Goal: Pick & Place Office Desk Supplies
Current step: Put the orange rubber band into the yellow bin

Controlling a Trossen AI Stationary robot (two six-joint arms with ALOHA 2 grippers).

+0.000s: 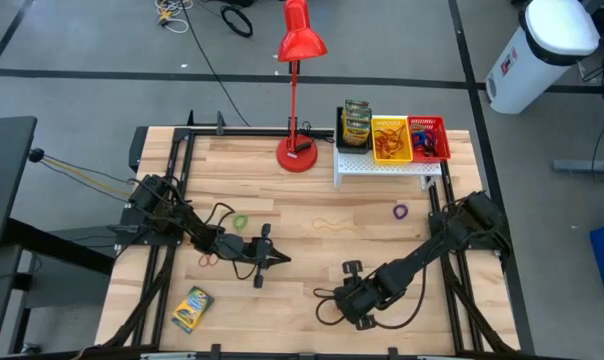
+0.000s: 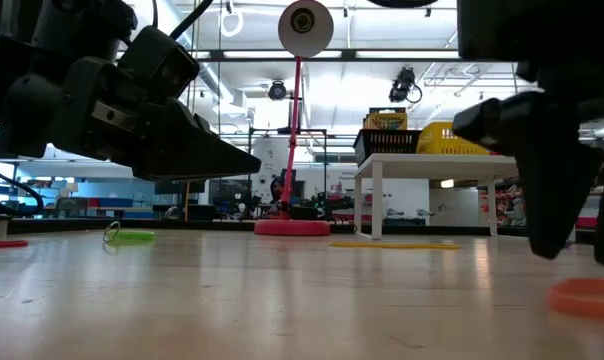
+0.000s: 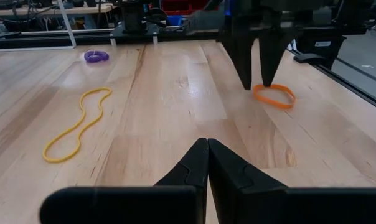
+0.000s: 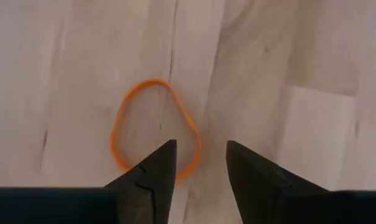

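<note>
An orange rubber band (image 4: pixel 121 124) lies flat on the wooden table near its front, also seen in the left wrist view (image 3: pixel 275 96) and the low view (image 2: pixel 587 297). My right gripper (image 4: pixel 200 163) points down over the band's edge with its fingers open; one finger stands over the band's rim and the other beside it, and I see no touch. My left gripper (image 1: pixel 279 260) is shut and empty, low over the table's left middle, pointing toward the right gripper (image 3: pixel 256 78). A crayon box (image 1: pixel 192 308) lies at the front left.
Loose bands lie about: green (image 1: pixel 241 220), red (image 1: pixel 209 260), tan (image 1: pixel 330 225), purple (image 1: pixel 400 211). At the back right a white shelf (image 1: pixel 387 168) carries a black bin (image 1: pixel 356 125) with crayon boxes, a yellow bin (image 1: pixel 391 140) and a red bin (image 1: pixel 428 138). A red lamp (image 1: pixel 298 152) stands beside it.
</note>
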